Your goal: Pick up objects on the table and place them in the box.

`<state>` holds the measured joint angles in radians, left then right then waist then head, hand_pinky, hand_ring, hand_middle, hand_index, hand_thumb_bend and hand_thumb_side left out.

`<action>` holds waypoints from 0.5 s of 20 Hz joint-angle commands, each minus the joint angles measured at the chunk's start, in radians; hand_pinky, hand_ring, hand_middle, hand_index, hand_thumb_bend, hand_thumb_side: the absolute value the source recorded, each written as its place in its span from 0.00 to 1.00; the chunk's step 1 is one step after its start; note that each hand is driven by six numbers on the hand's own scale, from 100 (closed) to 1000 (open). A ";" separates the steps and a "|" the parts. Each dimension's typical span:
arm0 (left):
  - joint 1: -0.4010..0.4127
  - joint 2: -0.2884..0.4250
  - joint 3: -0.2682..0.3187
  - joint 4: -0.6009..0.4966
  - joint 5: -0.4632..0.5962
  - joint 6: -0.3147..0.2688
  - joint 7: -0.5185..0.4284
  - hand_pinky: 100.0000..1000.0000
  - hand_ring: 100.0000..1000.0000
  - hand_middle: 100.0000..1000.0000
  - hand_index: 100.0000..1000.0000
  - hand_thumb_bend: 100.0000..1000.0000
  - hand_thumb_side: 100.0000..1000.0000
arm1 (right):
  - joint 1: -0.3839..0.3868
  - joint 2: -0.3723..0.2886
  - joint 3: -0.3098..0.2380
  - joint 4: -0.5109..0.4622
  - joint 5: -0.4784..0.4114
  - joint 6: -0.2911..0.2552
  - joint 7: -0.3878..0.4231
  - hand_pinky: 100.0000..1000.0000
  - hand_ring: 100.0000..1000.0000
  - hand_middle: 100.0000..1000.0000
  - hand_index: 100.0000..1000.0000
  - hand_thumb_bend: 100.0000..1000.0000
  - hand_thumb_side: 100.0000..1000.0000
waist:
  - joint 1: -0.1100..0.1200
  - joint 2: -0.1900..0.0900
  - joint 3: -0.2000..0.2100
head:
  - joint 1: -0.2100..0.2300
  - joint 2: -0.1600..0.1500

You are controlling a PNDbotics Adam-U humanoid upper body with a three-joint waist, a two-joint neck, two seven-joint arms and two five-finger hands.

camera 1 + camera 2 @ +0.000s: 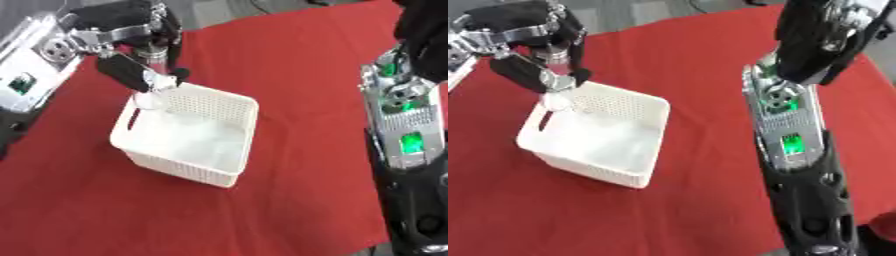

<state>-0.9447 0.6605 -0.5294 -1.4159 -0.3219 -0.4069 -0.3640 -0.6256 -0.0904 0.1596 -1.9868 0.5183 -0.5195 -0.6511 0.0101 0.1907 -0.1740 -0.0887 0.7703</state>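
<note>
Basket (pixel 229 110), white and perforated, sits on red cloth (pixel 289 65) left of centre. Left hand (pixel 140 45) hangs over its far left corner, fingers curled round a clear, glassy object (pixel 150 92) at the rim. Right arm (pixel 794 125) stands well to the right; its hand's fingers cannot be made out.

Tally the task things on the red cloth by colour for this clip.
White: 1, the basket
Clear: 1, a see-through object held by the left hand over the basket's far corner
Total: 2
</note>
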 commanded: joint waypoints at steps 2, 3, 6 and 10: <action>-0.010 0.011 -0.030 -0.021 0.058 -0.018 -0.104 0.20 0.40 0.63 0.67 0.00 0.66 | -0.013 -0.005 0.002 -0.013 -0.004 -0.108 -0.101 0.68 0.66 0.64 0.68 0.00 1.00 | 0.002 -0.015 0.001 | -0.014 0.000; -0.010 0.014 -0.039 -0.029 0.067 -0.024 -0.169 0.40 0.52 0.76 0.79 0.00 0.83 | -0.013 -0.006 0.001 -0.013 -0.004 -0.108 -0.101 0.68 0.66 0.64 0.68 0.00 1.00 | 0.002 -0.016 0.002 | -0.020 0.000; -0.014 0.018 -0.042 -0.056 0.096 -0.015 -0.316 0.65 0.68 0.88 0.88 0.17 1.00 | -0.009 -0.010 0.000 -0.013 -0.003 -0.109 -0.103 0.68 0.66 0.64 0.68 0.00 1.00 | 0.001 -0.020 0.006 | -0.032 0.000; -0.014 0.030 -0.020 -0.095 0.122 0.007 -0.368 0.85 0.81 0.99 0.94 0.21 1.00 | -0.005 -0.014 -0.003 -0.013 -0.001 -0.107 -0.104 0.68 0.66 0.64 0.68 0.00 1.00 | 0.002 -0.025 0.012 | -0.038 0.000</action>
<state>-0.9440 0.6632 -0.5693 -1.4860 -0.2149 -0.3921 -0.7019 -0.6244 -0.0911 0.1589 -1.9868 0.5184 -0.5193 -0.6513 0.0108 0.1883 -0.1631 -0.1081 0.7704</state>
